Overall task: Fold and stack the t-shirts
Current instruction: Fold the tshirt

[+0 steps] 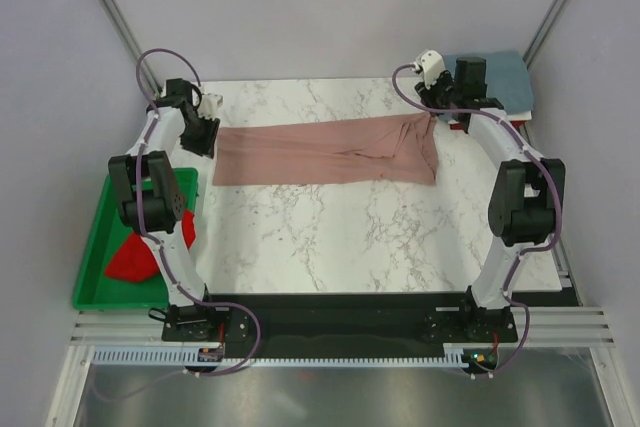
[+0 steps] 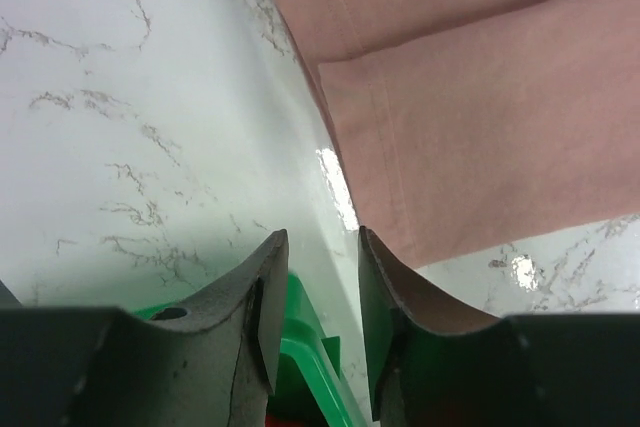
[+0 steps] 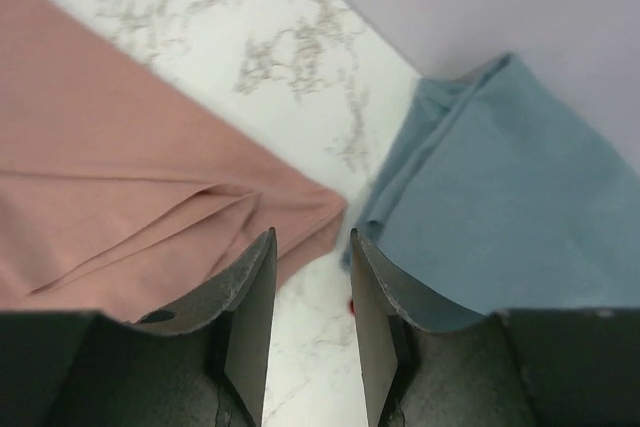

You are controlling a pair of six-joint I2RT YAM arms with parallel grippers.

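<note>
Leftmost, the red t-shirt (image 1: 135, 255) lies in the green tray (image 1: 95, 282). My left hand (image 2: 320, 247) stands open and empty at the left end of the pink t-shirt (image 1: 320, 152), which stretches along the table (image 1: 330, 237). My right hand (image 3: 310, 247) gapes empty at its right end, beside the grey-blue t-shirt (image 1: 505, 77).

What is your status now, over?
Left gripper and right gripper open, empty. Pink t-shirt flat on table, folded to long strip. Nothing lies on it.

T-shirt (image 1: 325, 152) across table's (image 1: 350, 237) far half
</note>
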